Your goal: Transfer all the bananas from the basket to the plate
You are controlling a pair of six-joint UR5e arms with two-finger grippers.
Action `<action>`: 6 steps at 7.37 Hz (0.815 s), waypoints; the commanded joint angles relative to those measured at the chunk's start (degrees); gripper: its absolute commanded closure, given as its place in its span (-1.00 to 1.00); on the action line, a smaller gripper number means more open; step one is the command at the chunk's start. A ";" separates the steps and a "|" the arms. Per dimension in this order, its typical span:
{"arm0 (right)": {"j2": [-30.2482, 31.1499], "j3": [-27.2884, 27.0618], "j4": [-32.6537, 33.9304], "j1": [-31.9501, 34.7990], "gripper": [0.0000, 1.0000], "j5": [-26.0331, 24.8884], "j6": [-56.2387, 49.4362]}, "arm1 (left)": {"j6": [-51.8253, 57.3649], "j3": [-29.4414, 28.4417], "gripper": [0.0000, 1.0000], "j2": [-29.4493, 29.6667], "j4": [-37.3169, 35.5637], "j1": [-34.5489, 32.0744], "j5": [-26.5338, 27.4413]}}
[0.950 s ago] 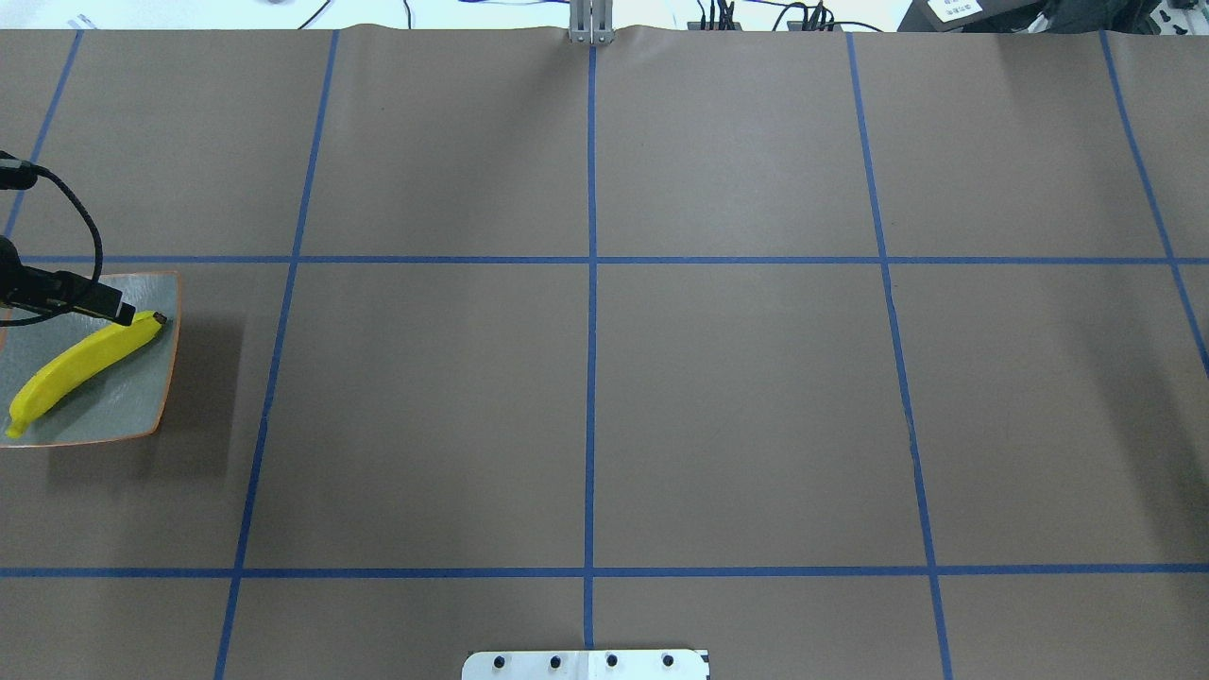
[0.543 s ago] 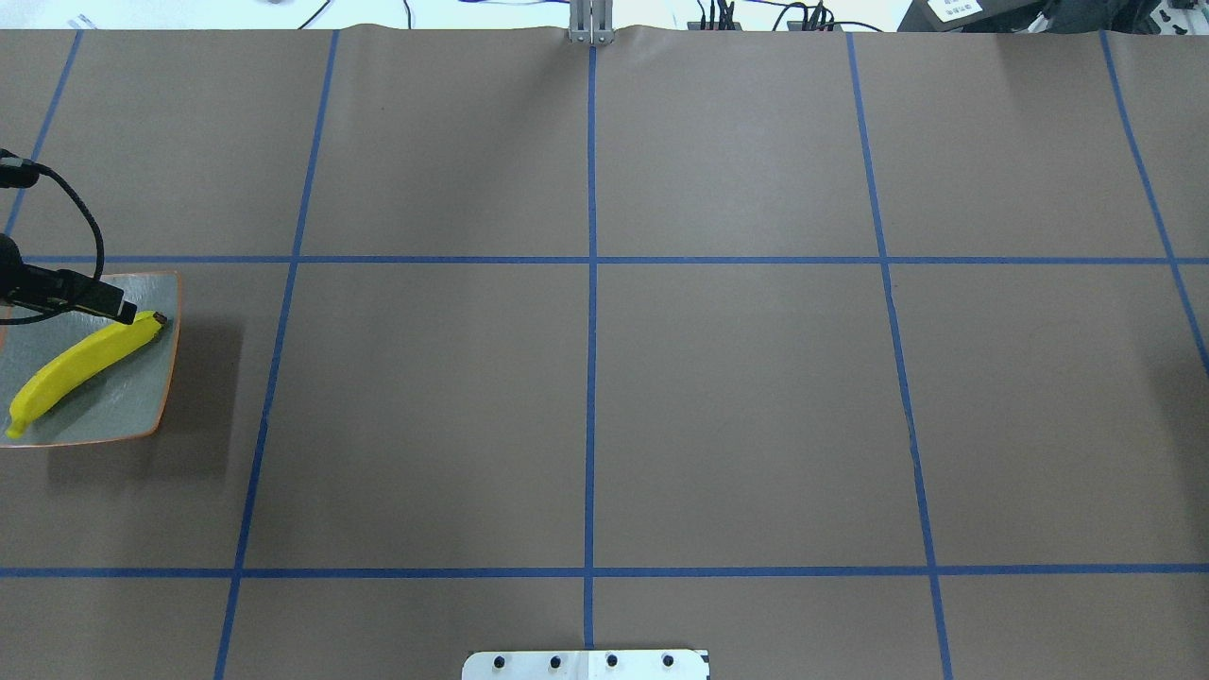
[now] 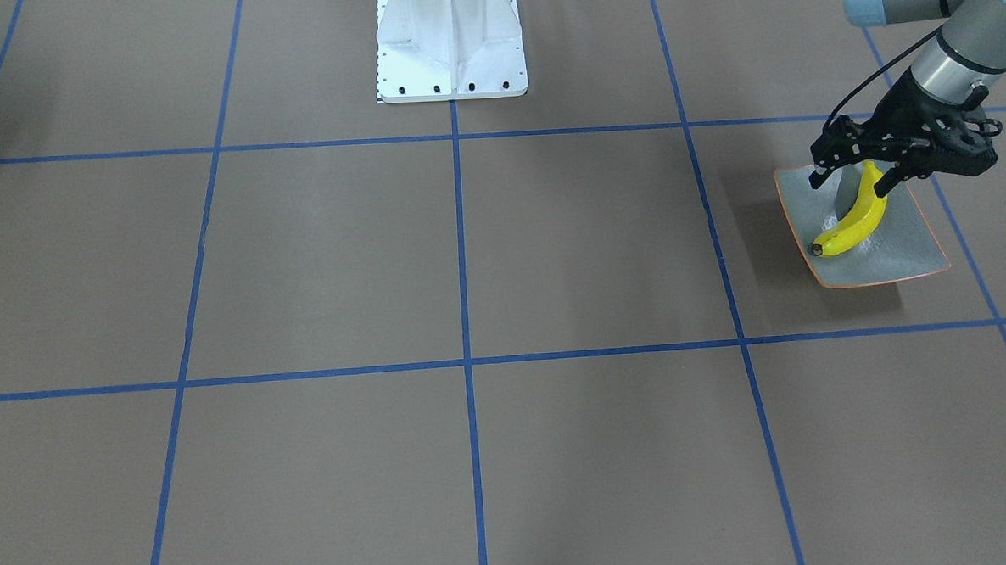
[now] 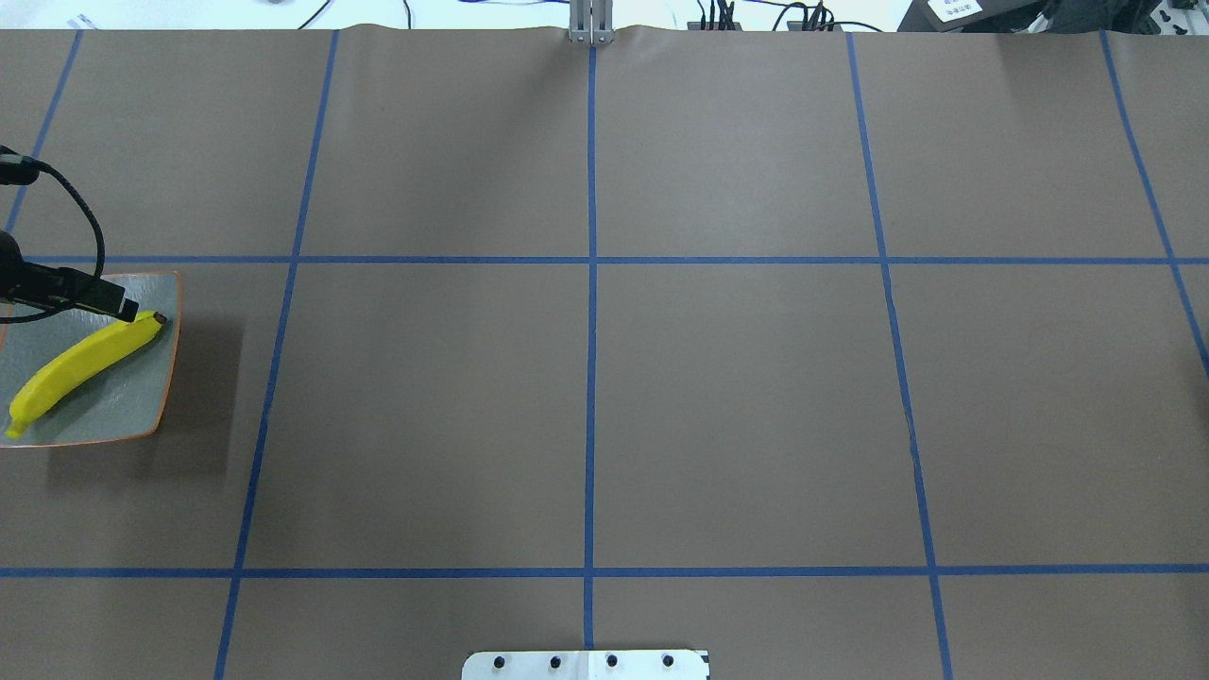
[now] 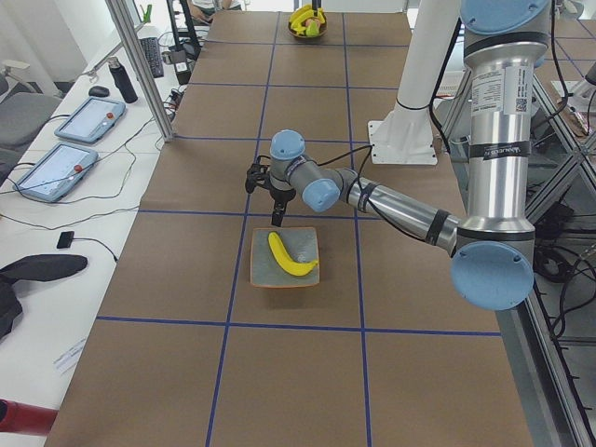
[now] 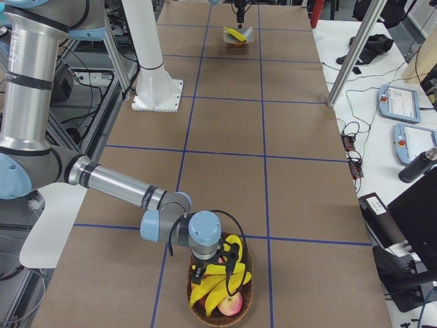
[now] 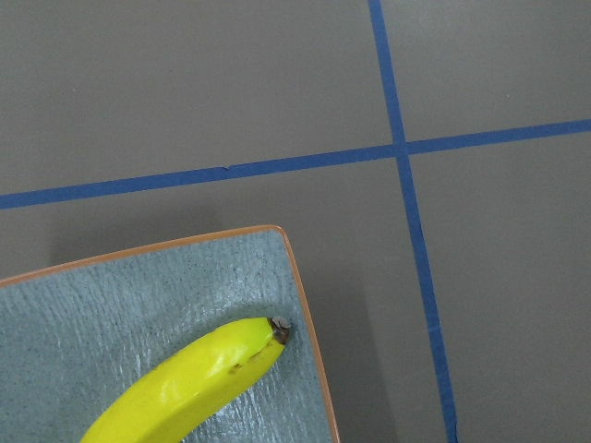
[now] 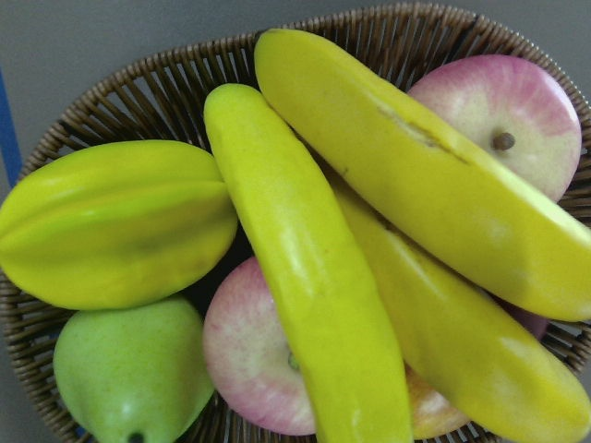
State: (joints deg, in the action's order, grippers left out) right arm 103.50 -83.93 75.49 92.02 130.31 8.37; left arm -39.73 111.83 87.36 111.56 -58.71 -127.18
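left jaws spread wide just over the banana (image 3: 853, 220) on the plate (image 3: 902, 250) by counter's (image 4: 737, 406) left edge, right jaws above the bananas (image 8: 305, 277) in the basket (image 8: 120, 103), can't tell their grip

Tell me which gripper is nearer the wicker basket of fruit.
Right. The right gripper hangs directly above the wicker basket, over its bananas. The left gripper is far off, above the plate holding one banana.

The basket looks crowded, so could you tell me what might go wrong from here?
1. The three bananas in the basket lie overlapping on apples; lifting one may drag another out.
2. The banana on the plate ends near the rim; the next one may nudge it off.
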 commanded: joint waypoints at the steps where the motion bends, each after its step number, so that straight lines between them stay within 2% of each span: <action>1: -0.23 1.31 -0.60 0.00 -0.88 0.47 0.15 | 0.00 0.32 -1.00 0.00 -0.03 -0.09 0.00; 5: -0.41 2.01 -0.60 0.00 -0.66 1.88 0.15 | 0.09 1.11 -1.00 -0.52 -0.03 -0.27 0.00; 6: -0.41 2.10 -0.60 0.00 -0.44 1.88 0.07 | 0.09 1.46 -1.00 -0.78 -0.03 -0.27 0.00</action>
State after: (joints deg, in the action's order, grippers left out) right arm 103.10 -81.94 74.88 92.02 132.13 8.51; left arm -39.65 112.97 86.83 111.53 -58.94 -127.18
